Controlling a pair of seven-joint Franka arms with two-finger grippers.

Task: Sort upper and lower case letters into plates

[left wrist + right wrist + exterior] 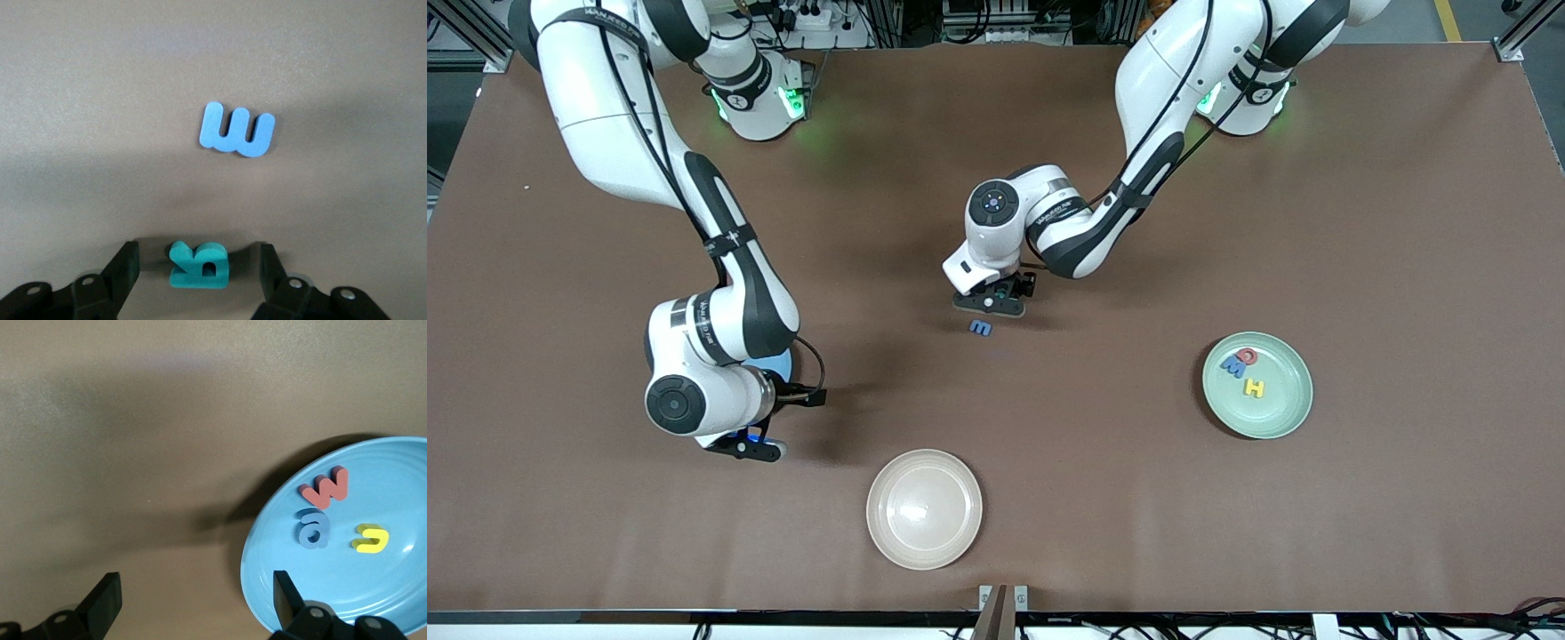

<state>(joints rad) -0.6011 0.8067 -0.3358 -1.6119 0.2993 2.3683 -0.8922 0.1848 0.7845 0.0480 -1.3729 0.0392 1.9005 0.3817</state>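
My left gripper (990, 307) is down at the table's middle, open, its fingers (125, 267) on either side of a teal letter R (200, 270) with a gap on each side. A blue lower-case m (980, 328) lies just nearer the front camera, clear of the fingers. The mint green plate (1282, 411) holds a red letter (1247, 356), a blue M (1234, 365) and a yellow H (1255, 388). My right gripper (197, 600) is open and empty beside the sky blue plate (393, 593), which holds a red w (325, 487), a blue a (314, 527) and a yellow letter (371, 538).
A beige plate (924, 508) with nothing on it sits near the table's front edge, between the two arms. The right arm's wrist covers most of the sky blue plate (784, 363) in the front view.
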